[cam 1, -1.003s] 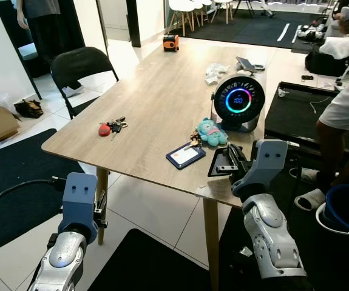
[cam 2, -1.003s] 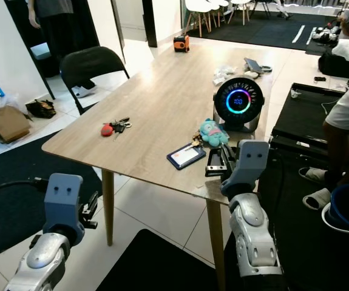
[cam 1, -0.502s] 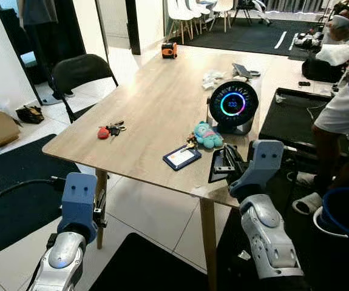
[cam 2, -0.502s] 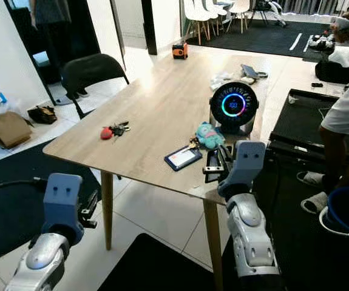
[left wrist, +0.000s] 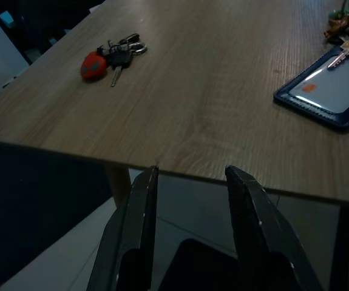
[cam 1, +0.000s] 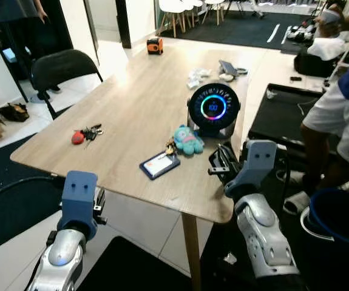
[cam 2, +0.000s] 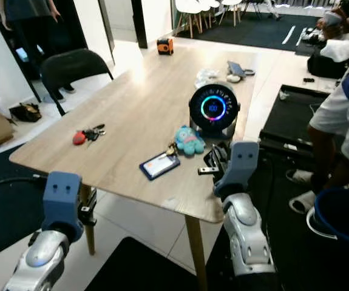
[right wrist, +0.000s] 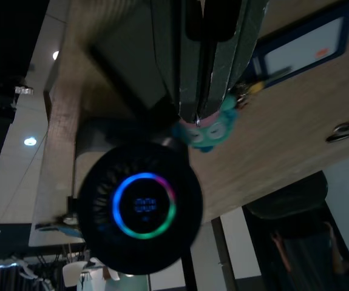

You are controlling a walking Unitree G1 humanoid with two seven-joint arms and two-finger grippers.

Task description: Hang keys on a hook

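Seemingly "100" glows on the round display [cam 1: 213,108]; left fingers [left wrist: 136,212] spread, right fingers [right wrist: 174,54] pressed together

Mostly the camera moved, so the whole scene slid left and the light wooden tabletop [cam 1: 132,103] sits lower in frame. The right gripper [cam 1: 221,162], fingers together, stayed about where it was, at the tabletop's right edge.

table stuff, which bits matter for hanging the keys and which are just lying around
For the job:
keys with red fob
left gripper, open, short of the table edge
right gripper, shut, by the plush

Just lying about:
blue card holder
teal plush keychain
round glowing fan
orange tape measure
black chair

No hook seen.
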